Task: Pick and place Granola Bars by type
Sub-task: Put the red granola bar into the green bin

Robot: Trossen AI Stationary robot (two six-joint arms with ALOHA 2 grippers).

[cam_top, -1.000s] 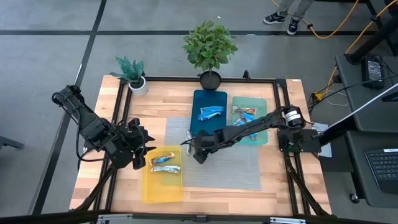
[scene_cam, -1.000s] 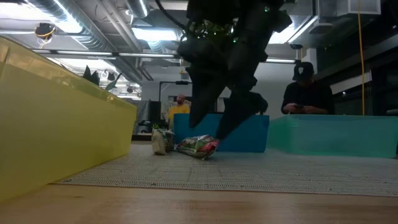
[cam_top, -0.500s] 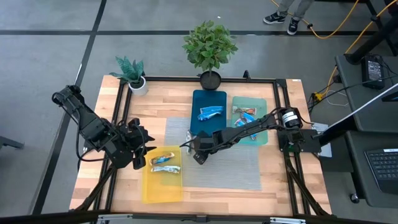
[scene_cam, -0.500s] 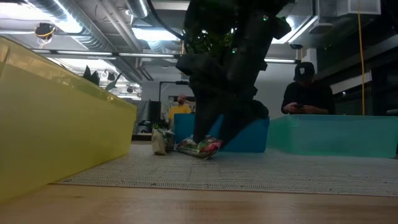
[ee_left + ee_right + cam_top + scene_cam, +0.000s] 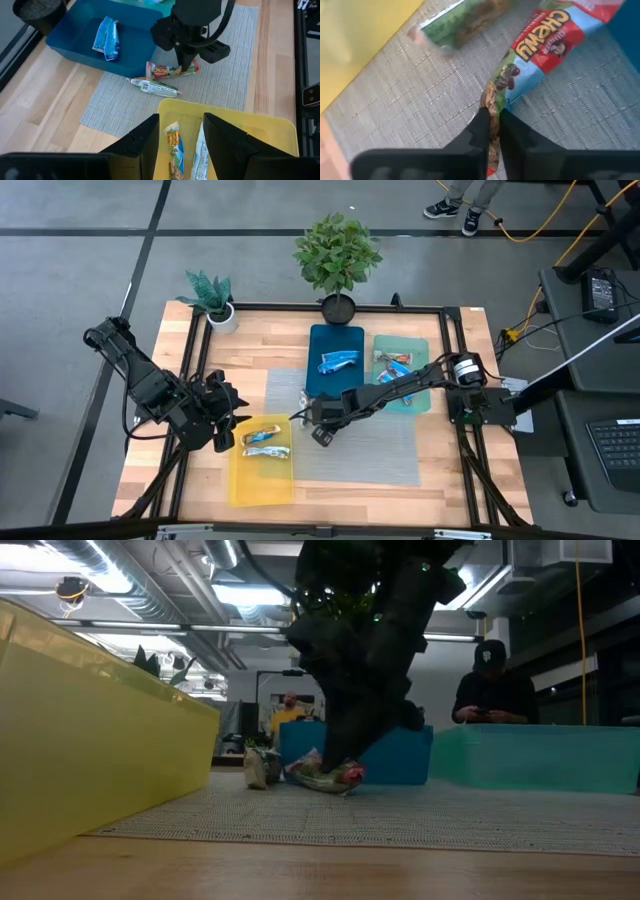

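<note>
A red-and-green granola bar (image 5: 171, 70) lies on the grey mat (image 5: 380, 450) beside a green-wrapped bar (image 5: 156, 87). My right gripper (image 5: 493, 120) stands over the red-and-green bar's end, shut on it; the low view shows this gripper (image 5: 348, 752) coming down onto the bar (image 5: 325, 776). My left gripper (image 5: 180, 142) hovers open over the yellow tray (image 5: 250, 485), which holds two bars (image 5: 266, 442). A blue bar (image 5: 338, 361) lies in the blue tray (image 5: 335, 335). More bars (image 5: 392, 364) lie in the teal tray (image 5: 418, 395). My right gripper pinches the red-and-green bar's end (image 5: 493, 101) between its two fingers, which have only that end of the wrapper between them. The fingers come from above, pointing down. The bar lies flat on the mat.
Two potted plants (image 5: 337, 255) (image 5: 212, 298) stand at the table's far edge. A black frame (image 5: 452, 360) runs around the work area. People stand in the room behind the table (image 5: 490, 690).
My right gripper has come down onto the red-and-green bar and shut on its end. The bar still lies on the mat.
</note>
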